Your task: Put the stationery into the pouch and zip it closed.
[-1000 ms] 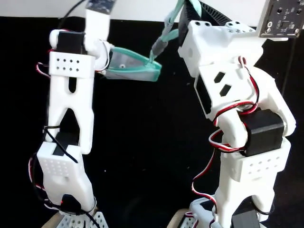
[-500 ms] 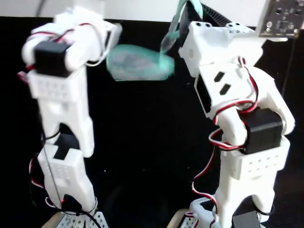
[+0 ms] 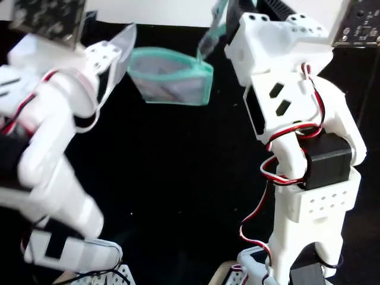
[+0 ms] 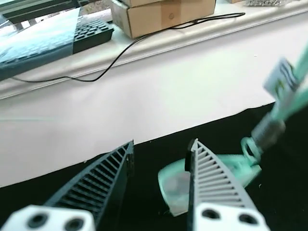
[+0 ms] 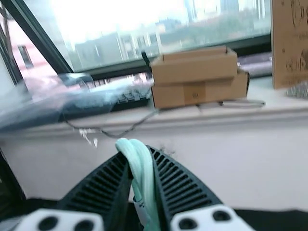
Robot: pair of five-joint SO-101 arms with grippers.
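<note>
Black table (image 3: 178, 178) all across, with a white ledge and a window at the back. On top, 2 big white arms. Between them, near the far edge, the mint pouch (image 3: 172, 80), hung by 1 corner, likely to keep it steady for zipping. Pinched tight in the right gripper (image 5: 138, 153): the pouch strap (image 5: 143, 187). Just beside the pouch, the left gripper (image 4: 162, 144), partly open, holding nothing, maybe ready to zip it. Hard to tell if zipped yet.

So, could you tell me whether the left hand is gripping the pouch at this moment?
No, the left wrist view shows the left hand open and empty, with the pouch beyond its tips.
</note>
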